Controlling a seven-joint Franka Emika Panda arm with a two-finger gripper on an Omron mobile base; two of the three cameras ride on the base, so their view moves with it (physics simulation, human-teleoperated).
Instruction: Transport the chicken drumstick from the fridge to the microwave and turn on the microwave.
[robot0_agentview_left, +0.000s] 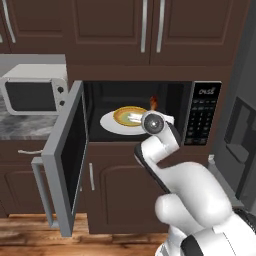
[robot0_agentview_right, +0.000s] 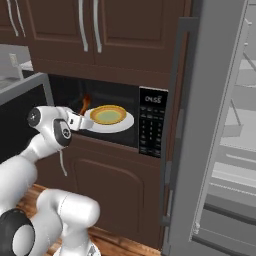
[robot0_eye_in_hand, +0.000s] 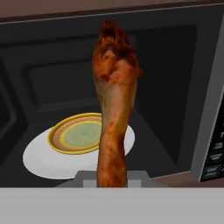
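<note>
Gripper (robot0_eye_in_hand: 112, 178) clamped on chicken drumstick (robot0_eye_in_hand: 113, 105), held upright at open microwave (robot0_agentview_left: 202, 112) mouth; plate (robot0_eye_in_hand: 57, 162) w/ bowl (robot0_eye_in_hand: 78, 133) inside (door swung left).

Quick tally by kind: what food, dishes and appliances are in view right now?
Chicken drumstick, held in the gripper: 1
Plate: 1
Bowl: 1
Microwave, door open: 1
White countertop oven: 1
Fridge, door open: 1
Total: 6

Even flat render light – microwave (robot0_agentview_left: 137, 112) interior dim.
</note>
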